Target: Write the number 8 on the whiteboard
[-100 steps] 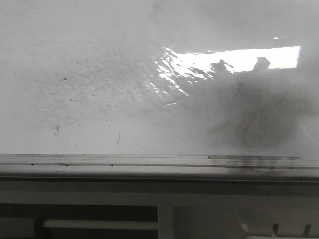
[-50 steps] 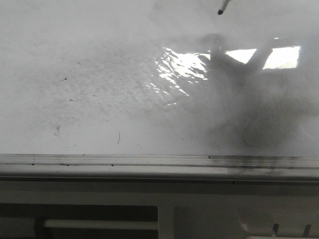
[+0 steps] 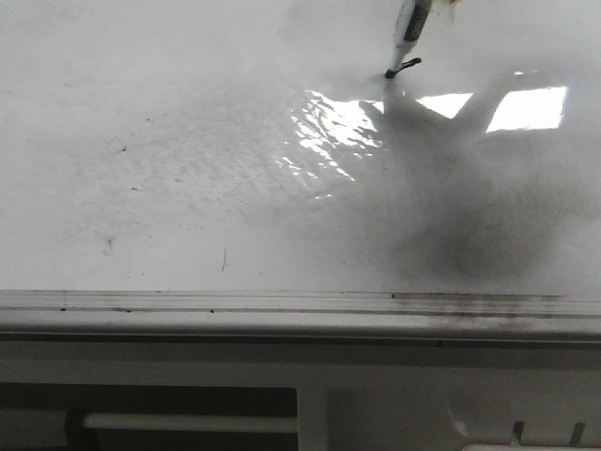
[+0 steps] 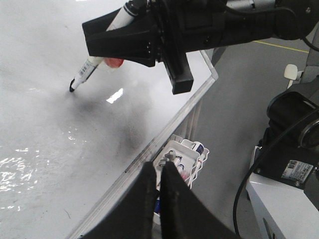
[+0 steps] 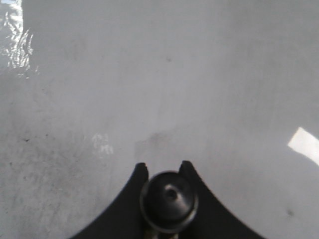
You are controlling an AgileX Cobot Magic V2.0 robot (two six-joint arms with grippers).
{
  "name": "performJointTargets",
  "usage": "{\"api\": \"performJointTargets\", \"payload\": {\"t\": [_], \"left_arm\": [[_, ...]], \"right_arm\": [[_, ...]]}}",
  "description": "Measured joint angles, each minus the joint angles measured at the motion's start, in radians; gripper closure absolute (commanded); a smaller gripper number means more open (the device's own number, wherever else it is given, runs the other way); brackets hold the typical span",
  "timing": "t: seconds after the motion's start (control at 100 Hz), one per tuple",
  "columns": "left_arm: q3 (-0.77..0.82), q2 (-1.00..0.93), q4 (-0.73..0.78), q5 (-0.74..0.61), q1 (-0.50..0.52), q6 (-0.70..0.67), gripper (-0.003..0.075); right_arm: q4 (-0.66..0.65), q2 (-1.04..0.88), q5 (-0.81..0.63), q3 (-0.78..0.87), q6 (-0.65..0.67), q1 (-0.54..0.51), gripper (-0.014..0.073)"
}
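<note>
The whiteboard (image 3: 188, 141) is glossy white with grey smudges and glare, and a silver rail (image 3: 282, 305) along its near edge. A white marker (image 3: 407, 28) with a black tip comes in from the top right of the front view, and its tip touches the board. A short black stroke (image 3: 408, 64) lies at the tip; no number 8 shows. My right gripper (image 4: 87, 37) is shut on the marker (image 4: 92, 67), whose rear end (image 5: 169, 199) sits between the fingers (image 5: 142, 172). My left gripper (image 4: 158, 169) is shut and empty, off the board's edge.
A white wire basket (image 4: 192, 149) holding several markers hangs just below the board's rail (image 4: 164, 134), under my left gripper. A dark shadow patch (image 3: 470, 225) lies on the board's right part. A robot base with cables (image 4: 289, 149) stands on the grey floor beside the board.
The marker has come down into the front view from the top. Its tip now touches the board and a short black stroke has appeared. The shadow on the board has shifted.
</note>
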Motion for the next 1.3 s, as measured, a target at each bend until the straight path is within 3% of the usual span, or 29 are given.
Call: {"api": "performJointTargets", "payload": {"t": [0.21, 0.55, 0.89, 1.3], "left_arm": [[0.0, 0.0, 0.0, 0.0, 0.0, 0.0, 0.0741], [0.0, 0.0, 0.0, 0.0, 0.0, 0.0, 0.0741], [0.0, 0.0, 0.008, -0.002, 0.0, 0.0, 0.0741], [0.0, 0.0, 0.01, -0.002, 0.0, 0.0, 0.0741]], "right_arm": [[0.001, -0.02, 0.1, 0.0, 0.004, 0.012, 0.0638], [0.022, -0.131, 0.274, 0.002, 0.018, -0.147, 0.0638], [0.065, -0.09, 0.175, 0.055, 0.018, -0.021, 0.0637], [0.065, -0.073, 0.156, -0.037, 0.001, -0.097, 0.0638]]}}
